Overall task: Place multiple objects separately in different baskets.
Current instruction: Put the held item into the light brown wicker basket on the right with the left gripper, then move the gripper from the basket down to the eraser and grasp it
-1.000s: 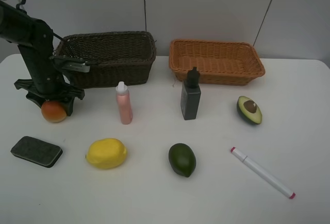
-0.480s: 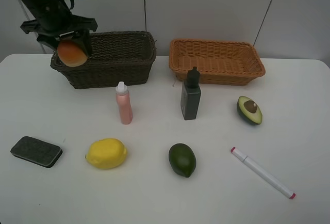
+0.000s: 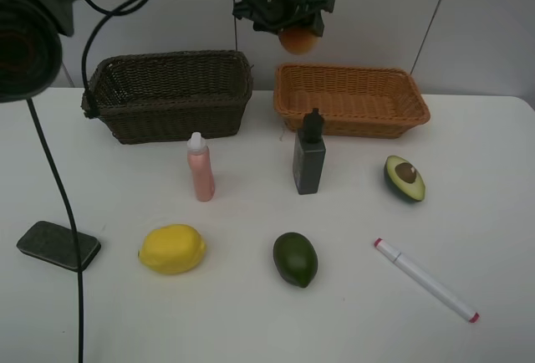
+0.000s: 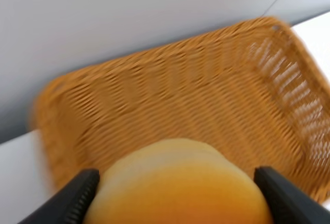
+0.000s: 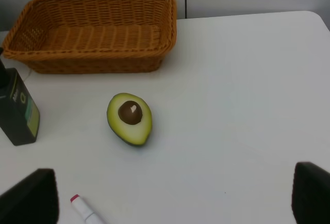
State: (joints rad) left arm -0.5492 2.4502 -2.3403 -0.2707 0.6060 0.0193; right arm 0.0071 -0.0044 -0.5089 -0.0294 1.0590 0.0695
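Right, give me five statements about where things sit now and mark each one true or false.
1. The left claw holds the peach over the orange basket. True.
2. The lemon lies in the orange basket. False: it lies on the table, in front of the pink bottle.
3. The right claw is open and holds nothing. True.
4. The dark bottle lies on its side. False: it stands upright in front of the orange basket.
5. The marker lies to the right of the whole avocado. True.
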